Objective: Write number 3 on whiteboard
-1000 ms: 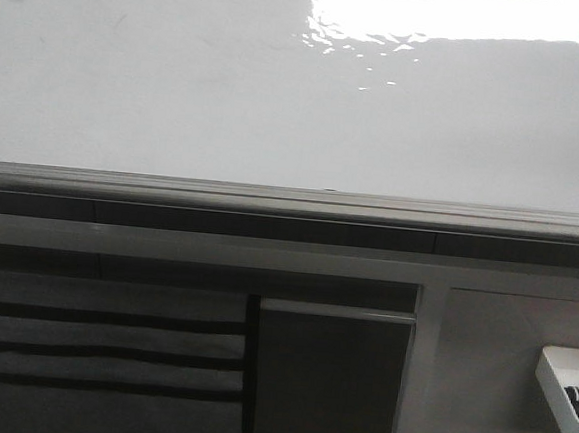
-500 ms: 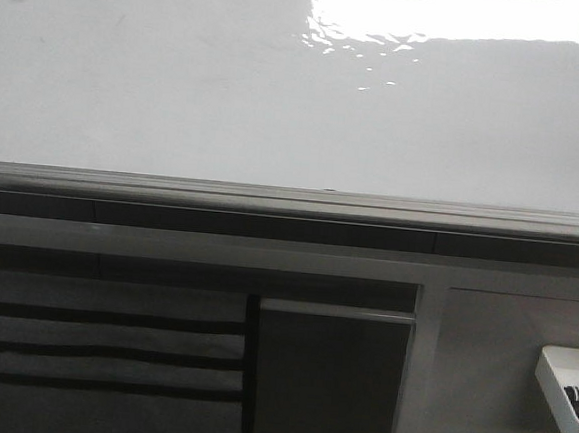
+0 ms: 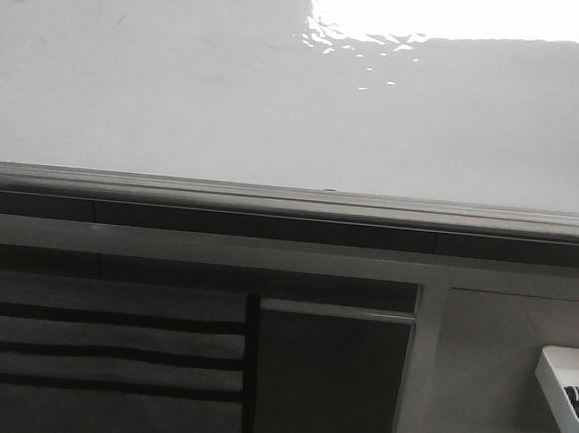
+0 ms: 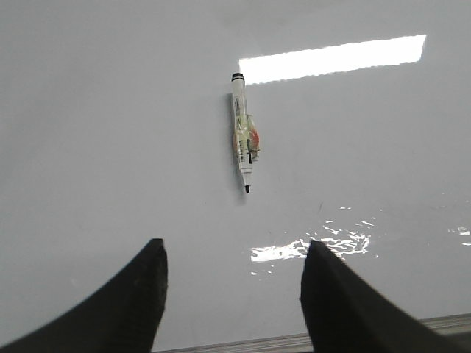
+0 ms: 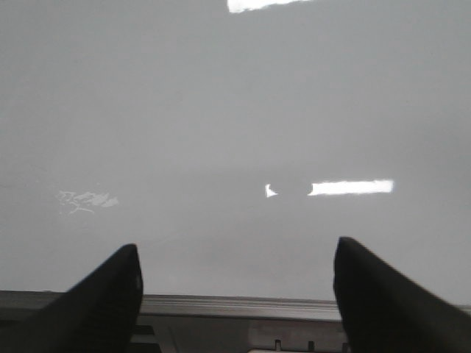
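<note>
Nothing moved in the front view since a second ago. Glossy whiteboard (image 3: 179, 87) filling the upper half, grey rail along its bottom edge, bright light patch at upper right, no number 3 visible. Marker (image 4: 243, 132) stuck upright on the board, tip down. Left claw (image 4: 232, 290) wide open, empty, facing the marker. Right claw (image 5: 235, 290) wide open, empty, facing bare board. Small white tray (image 3: 566, 394) at lower right.

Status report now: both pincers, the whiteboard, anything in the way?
Left pincer open, empty. Right pincer open, empty. Whiteboard blank, no 3 yet; marker on it, uncapped. Nothing in the way.
</note>
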`<state>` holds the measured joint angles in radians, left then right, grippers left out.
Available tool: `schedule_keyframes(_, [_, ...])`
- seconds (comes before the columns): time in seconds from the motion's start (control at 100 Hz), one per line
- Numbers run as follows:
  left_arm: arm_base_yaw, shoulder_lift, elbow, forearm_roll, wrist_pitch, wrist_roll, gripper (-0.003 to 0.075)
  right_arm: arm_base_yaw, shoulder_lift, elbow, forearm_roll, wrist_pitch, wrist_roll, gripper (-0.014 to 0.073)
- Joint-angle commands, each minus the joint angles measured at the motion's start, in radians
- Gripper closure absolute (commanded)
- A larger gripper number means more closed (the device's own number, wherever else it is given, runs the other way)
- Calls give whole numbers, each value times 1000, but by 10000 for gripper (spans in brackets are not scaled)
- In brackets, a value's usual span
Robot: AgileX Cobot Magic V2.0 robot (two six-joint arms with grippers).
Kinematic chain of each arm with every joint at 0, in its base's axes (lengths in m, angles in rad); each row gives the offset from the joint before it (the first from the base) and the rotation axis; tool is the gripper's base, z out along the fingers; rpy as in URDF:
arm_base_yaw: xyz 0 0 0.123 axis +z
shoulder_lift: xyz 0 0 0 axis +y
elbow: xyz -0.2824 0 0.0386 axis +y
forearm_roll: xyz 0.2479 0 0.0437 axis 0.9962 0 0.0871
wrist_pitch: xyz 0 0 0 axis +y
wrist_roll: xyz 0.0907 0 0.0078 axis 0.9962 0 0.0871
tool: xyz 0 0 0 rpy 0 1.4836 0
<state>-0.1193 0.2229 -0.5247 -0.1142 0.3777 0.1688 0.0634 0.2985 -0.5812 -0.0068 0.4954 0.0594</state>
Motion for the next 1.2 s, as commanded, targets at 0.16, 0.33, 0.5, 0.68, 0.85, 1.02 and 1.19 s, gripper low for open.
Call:
schedule_keyframes(0.16, [0,77,-27,-13,-93,-11,355,-5,18,-31,7,-90,-4,104])
schedule_keyframes(0.33, [0,223,-79,-13,-77,-11,355,-5,18,-31,7,-90,-4,104])
schedule_keyframes(0.5, [-2,430,-173,-13,-76,-11,355,-5,18,-31,7,-84,-4,104])
schedule_keyframes(0.68, [-10,636,-301,-13,-78,-11,355,-5,18,-31,7,-74,-4,104])
schedule_keyframes(0.85, [-10,829,-427,-13,-81,-11,355,-5,18,-31,7,-70,-4,104])
schedule_keyframes(1.02, [-30,973,-547,-7,-80,-8,355,-5,18,-31,7,-70,-4,104])
schedule_keyframes(1.19, [-54,1090,-649,2,-78,-1,355,-5,18,-31,7,-70,-4,104])
